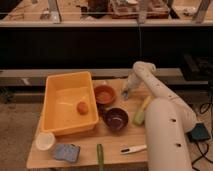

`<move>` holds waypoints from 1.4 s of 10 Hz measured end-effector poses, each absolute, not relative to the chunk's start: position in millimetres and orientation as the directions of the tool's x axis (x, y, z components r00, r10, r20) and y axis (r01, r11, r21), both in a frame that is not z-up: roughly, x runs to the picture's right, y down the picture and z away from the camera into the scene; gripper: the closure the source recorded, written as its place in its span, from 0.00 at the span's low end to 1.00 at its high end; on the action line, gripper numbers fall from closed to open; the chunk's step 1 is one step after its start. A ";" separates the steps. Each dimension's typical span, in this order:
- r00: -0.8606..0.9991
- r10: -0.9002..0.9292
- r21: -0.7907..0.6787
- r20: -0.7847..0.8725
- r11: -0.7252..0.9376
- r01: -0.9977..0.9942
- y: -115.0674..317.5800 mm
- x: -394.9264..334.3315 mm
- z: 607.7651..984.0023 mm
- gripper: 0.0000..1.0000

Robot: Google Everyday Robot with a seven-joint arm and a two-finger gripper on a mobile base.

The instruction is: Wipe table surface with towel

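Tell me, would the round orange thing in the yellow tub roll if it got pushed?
Probably: the round orange thing looks ball-shaped, so a nudge would likely set it rolling. The walls of the yellow tub should stop it quickly. The tool is by the orange bowl, outside the tub, not touching it.

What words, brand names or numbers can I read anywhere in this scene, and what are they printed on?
No text, number or sign can be read anywhere in view.
The yellow bin: no label shows.
The white arm: no brand or number shows.
The end effector, low over the back of the table just right of the orange bowl: no marking shows.
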State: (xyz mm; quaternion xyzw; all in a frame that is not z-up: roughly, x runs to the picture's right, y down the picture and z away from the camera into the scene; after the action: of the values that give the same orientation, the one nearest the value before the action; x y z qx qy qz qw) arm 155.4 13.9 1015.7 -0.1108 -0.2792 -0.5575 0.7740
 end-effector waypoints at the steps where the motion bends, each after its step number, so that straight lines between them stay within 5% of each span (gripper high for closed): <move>1: 0.221 -0.801 0.139 0.557 0.352 0.926 14.4 155.7 1015.5 0.96; 14: 0.216 -0.795 0.136 0.567 0.349 0.927 8.4 153.8 1003.3 0.96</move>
State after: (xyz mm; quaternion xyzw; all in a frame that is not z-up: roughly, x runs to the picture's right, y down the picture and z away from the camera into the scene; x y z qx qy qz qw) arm 153.8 8.4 1003.3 -0.1171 -0.2830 -0.5586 0.7709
